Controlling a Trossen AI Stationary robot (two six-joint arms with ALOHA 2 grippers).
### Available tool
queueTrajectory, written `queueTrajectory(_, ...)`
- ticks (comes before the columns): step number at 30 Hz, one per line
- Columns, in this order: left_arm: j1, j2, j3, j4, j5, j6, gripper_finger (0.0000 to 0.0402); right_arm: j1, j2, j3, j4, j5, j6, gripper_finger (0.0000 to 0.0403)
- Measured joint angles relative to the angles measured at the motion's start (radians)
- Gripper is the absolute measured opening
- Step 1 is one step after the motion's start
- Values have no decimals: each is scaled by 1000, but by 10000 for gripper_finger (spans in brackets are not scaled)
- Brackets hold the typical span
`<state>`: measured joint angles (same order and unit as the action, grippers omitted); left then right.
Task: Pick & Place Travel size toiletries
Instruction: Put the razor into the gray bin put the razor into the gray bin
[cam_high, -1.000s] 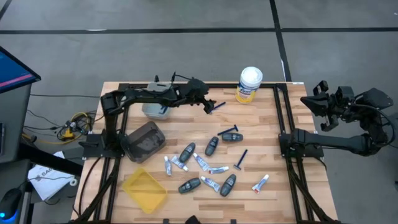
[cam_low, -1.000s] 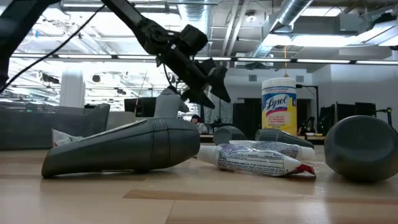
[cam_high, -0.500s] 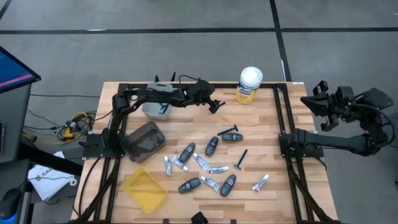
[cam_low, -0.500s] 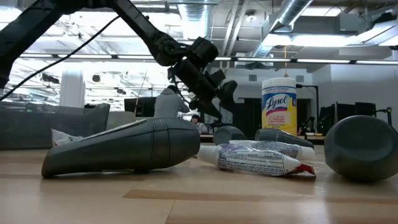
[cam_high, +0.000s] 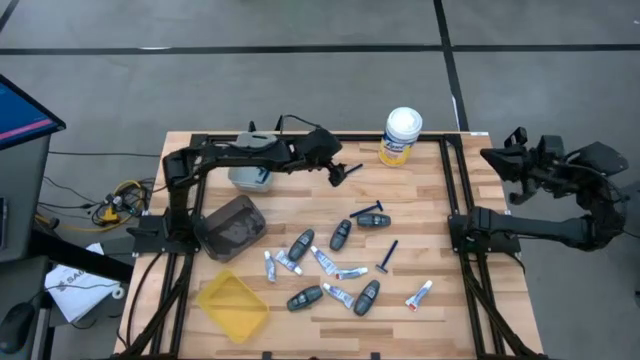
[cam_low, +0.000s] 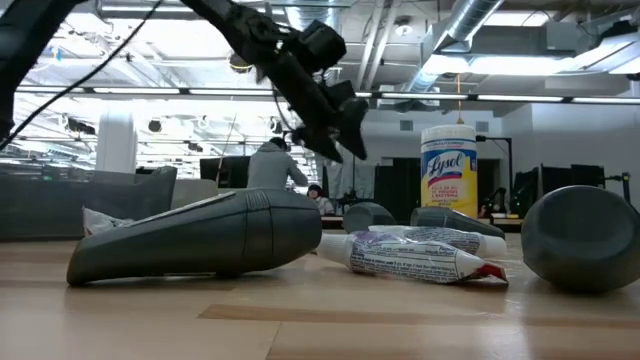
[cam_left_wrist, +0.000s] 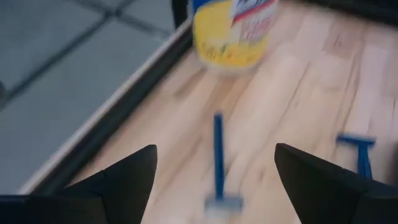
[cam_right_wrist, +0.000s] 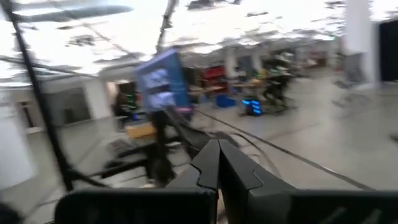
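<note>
Nearby, canister beyond razor.

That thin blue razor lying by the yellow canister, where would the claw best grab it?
Probably mid-handle, coming straight down from above. The razor lies flat on the wooden table, its slim straight handle pointing toward the canister and its wider head at the other end. The left gripper hangs open above it, so fingers set across the handle could close on its narrow sides, clear of the head.
</note>
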<state>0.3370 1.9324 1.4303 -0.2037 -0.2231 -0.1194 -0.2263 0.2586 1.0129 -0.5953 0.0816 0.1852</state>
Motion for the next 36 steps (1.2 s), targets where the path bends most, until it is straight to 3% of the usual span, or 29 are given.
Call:
queueTrajectory(5,-9,-98,-1,-237,78,-172,320,-5,117,-52,-4,81,-33,1)
queueTrajectory(9,-35,-192,-2,-319,85,-206,320,-7,295,-72,-4,107,-37,23)
queueTrajectory(15,-82,-355,-32,-333,75,-207,320,-21,565,-70,-2,105,-78,104)
queueTrajectory(20,-114,-531,-136,-332,71,-243,320,-77,849,-25,37,95,-160,176)
queueTrajectory(24,-138,-674,-241,-328,20,-317,320,-123,1048,72,80,63,-244,209)
queueTrajectory(29,-159,-834,-387,-326,-25,-448,320,-165,1288,231,55,7,-406,211)
queueTrajectory(36,-210,-995,-526,-312,-28,-599,320,-227,1575,528,-190,-33,-685,194)
